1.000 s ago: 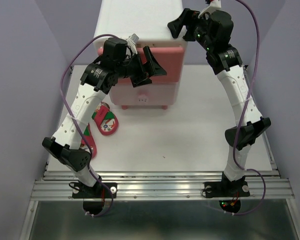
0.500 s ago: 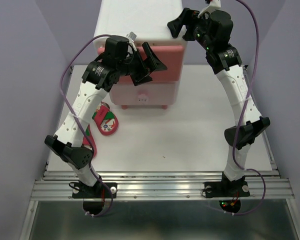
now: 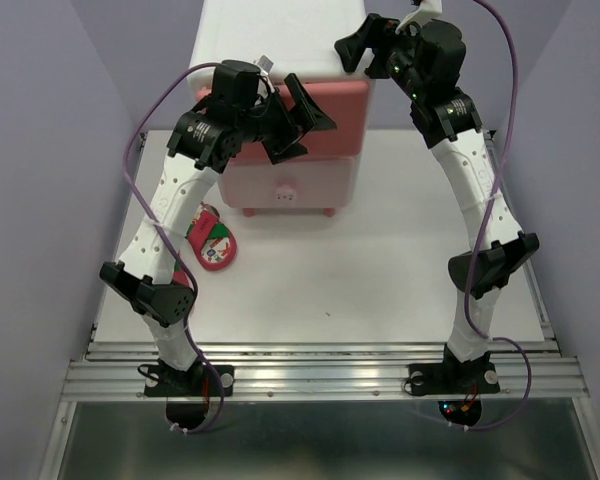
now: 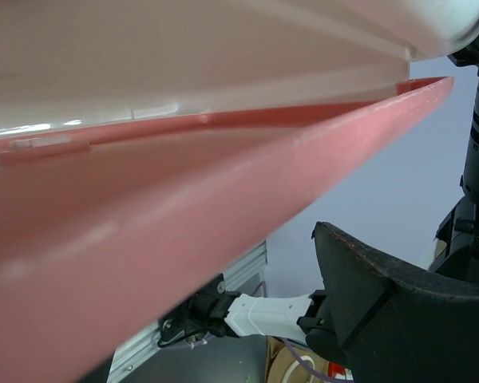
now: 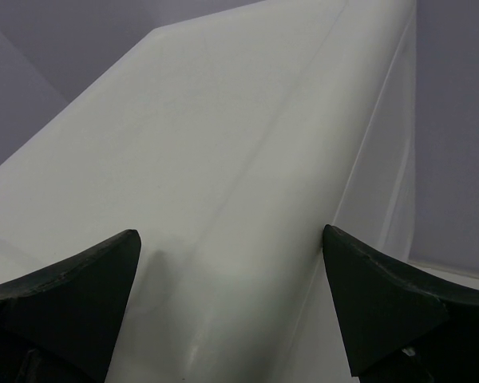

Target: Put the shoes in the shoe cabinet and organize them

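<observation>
The white shoe cabinet (image 3: pixel 270 40) stands at the back of the table. My left gripper (image 3: pixel 300 130) is open, right against the darker pink upper drawer front (image 3: pixel 342 115). That front fills the left wrist view (image 4: pixel 184 207), with a gap between it and the white body, and one black finger (image 4: pixel 383 319) shows below it. My right gripper (image 3: pixel 363 42) is open over the cabinet's top right edge, its fingers spread over the white top (image 5: pixel 231 199). One red sandal (image 3: pixel 213 243) lies in front of the cabinet, to the left. A second one (image 3: pixel 186 276) is partly behind my left arm. The white sneakers are out of view.
The paler pink lower drawer (image 3: pixel 290 180) with its bunny knob (image 3: pixel 285 196) is shut. Purple walls close in on the left, right and back. A metal rail (image 3: pixel 320 365) runs along the near table edge.
My left arm has lifted and its open gripper has moved a little up and back along the upper drawer front. The right arm has not moved.
</observation>
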`<state>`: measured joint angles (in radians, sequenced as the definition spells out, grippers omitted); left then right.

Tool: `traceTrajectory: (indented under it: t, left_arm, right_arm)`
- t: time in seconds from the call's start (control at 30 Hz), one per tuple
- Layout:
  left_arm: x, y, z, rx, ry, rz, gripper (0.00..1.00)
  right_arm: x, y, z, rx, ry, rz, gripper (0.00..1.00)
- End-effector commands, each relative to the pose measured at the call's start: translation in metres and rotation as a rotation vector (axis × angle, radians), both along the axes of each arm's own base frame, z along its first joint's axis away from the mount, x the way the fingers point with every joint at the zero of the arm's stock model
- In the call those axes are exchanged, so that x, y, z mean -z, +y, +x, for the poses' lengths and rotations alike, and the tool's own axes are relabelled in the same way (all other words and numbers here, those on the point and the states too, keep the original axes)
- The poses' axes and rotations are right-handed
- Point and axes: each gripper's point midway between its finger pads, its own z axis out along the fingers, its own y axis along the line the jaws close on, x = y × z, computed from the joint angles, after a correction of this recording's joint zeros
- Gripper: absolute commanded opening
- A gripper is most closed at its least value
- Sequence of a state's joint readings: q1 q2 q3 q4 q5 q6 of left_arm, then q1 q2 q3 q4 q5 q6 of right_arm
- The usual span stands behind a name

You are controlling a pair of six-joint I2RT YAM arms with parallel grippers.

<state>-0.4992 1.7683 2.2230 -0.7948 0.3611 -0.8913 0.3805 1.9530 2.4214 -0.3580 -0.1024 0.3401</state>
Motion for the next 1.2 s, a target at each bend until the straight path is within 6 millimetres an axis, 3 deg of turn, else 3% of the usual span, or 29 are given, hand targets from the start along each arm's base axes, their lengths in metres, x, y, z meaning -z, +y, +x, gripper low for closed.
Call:
traceTrajectory:
  t: [0.0,0.03,0.2,0.33,0.47,0.57,0.7,0.8,0.83,1.03,1.17]
  left_arm:
    - [-0.034,0.081,0.151,-0.404,-0.425,0.102,0.99]
    - [-0.041,0.086,0.151,-0.394,-0.46,0.134,0.99]
    - [-0.012,0.118,0.137,-0.362,-0.409,0.348,0.99]
    - [0.021,0.129,0.125,-0.309,-0.365,0.461,0.99]
    - [0.022,0.131,0.118,-0.308,-0.344,0.466,0.99]
    - [0.014,0.139,0.112,-0.357,-0.364,0.468,0.99]
    - [-0.015,0.148,0.103,-0.4,-0.452,0.467,0.99]
    - [-0.053,0.152,0.097,-0.422,-0.539,0.454,0.99]
    - [-0.052,0.152,0.098,-0.422,-0.538,0.455,0.99]
    - [-0.11,0.149,0.084,-0.436,-0.687,0.386,0.99]
    - [-0.109,0.152,0.084,-0.456,-0.693,0.381,0.99]
  right_arm:
    - [0.005,0.028,-0.011,-0.123,0.005,0.005,1.0]
    - [0.005,0.028,-0.012,-0.127,0.003,0.001,1.0]
    - [0.012,0.026,-0.016,-0.13,0.006,-0.034,1.0]
    - [0.018,0.025,-0.015,-0.126,0.022,-0.048,1.0]
    - [0.026,0.025,-0.013,-0.12,0.045,-0.062,1.0]
    - [0.029,0.025,-0.012,-0.117,0.051,-0.07,1.0]
    - [0.037,0.025,-0.012,-0.122,0.074,-0.084,1.0]
    - [0.04,0.026,-0.013,-0.129,0.088,-0.081,1.0]
    - [0.042,0.027,-0.013,-0.129,0.093,-0.081,1.0]
    - [0.047,0.028,-0.013,-0.139,0.112,-0.082,1.0]
    - [0.048,0.028,-0.015,-0.143,0.117,-0.085,1.0]
